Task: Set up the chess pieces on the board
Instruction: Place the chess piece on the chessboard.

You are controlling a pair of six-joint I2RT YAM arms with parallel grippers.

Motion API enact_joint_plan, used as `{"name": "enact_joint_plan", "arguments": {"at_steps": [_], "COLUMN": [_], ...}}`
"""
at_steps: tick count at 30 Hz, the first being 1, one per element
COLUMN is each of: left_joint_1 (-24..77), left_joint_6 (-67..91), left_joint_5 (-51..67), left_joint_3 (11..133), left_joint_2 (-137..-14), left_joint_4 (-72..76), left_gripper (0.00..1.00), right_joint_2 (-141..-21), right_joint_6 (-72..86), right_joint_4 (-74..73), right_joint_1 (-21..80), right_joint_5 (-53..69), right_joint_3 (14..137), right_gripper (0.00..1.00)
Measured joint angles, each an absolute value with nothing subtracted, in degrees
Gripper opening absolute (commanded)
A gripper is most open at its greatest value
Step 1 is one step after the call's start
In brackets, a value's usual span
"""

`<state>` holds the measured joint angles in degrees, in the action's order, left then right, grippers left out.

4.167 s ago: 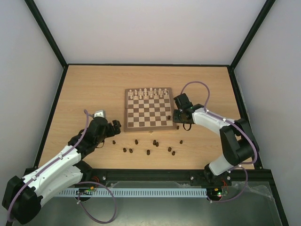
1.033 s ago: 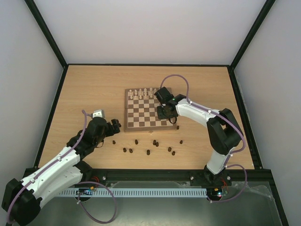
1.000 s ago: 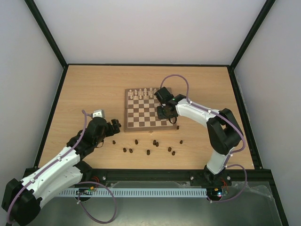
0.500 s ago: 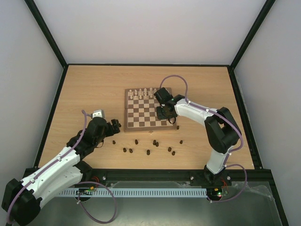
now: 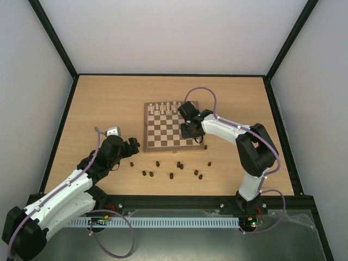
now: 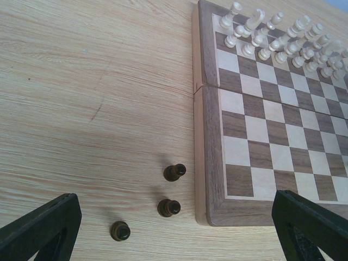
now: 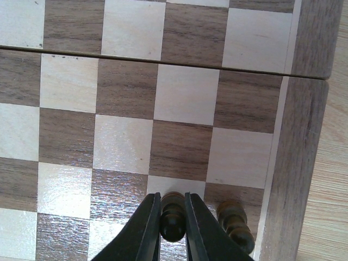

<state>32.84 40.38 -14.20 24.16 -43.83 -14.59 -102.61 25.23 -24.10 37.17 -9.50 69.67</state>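
Note:
The board (image 5: pixel 171 128) lies mid-table, cream-white chessmen along its far rows. My right gripper (image 7: pixel 173 217) is shut on a dark brown chess piece (image 7: pixel 173 220), held over a light square near the board's near right corner (image 5: pixel 190 133). A second dark piece (image 7: pixel 235 224) stands on the right-edge square beside it. Several dark chess pieces (image 5: pixel 178 165) lie scattered on the table in front of the board. My left gripper (image 5: pixel 132 145) is open and empty by the board's near left corner, with three dark pieces (image 6: pixel 169 207) between its fingers in the left wrist view.
The cream-white chessmen (image 6: pixel 283 41) fill the board's far rows. The board's raised wooden border (image 6: pixel 209 163) runs beside the left gripper. Black frame rails (image 5: pixel 60 128) edge the table.
My right gripper has carried the dark piece from the table beside the board's right edge onto the board and lowered slightly near the corner. The left arm has barely moved.

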Motion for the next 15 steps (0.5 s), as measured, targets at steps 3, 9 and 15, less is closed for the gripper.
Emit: {"name": "enact_joint_plan", "arguments": {"at_steps": [3, 9, 15], "left_joint_1": [32.8, 32.8, 32.8], "left_joint_6": [40.4, 40.5, 40.6], "left_joint_5": [-14.2, -14.2, -14.2], "left_joint_3": [24.2, 24.2, 24.2], "left_joint_2": [-43.8, -43.8, -43.8], "left_joint_4": [-14.6, -14.6, -14.6], "left_gripper": [0.99, 0.99, 0.99], "right_joint_2": [-102.6, -102.6, -102.6], "right_joint_6": [25.0, 24.8, 24.8], "right_joint_4": [-24.1, -24.1, -24.1], "right_joint_1": [37.2, 37.2, 37.2], "right_joint_5": [-9.5, -9.5, -9.5], "right_joint_3": [69.7, 69.7, 69.7], "right_gripper": [0.15, 0.17, 0.19]}}
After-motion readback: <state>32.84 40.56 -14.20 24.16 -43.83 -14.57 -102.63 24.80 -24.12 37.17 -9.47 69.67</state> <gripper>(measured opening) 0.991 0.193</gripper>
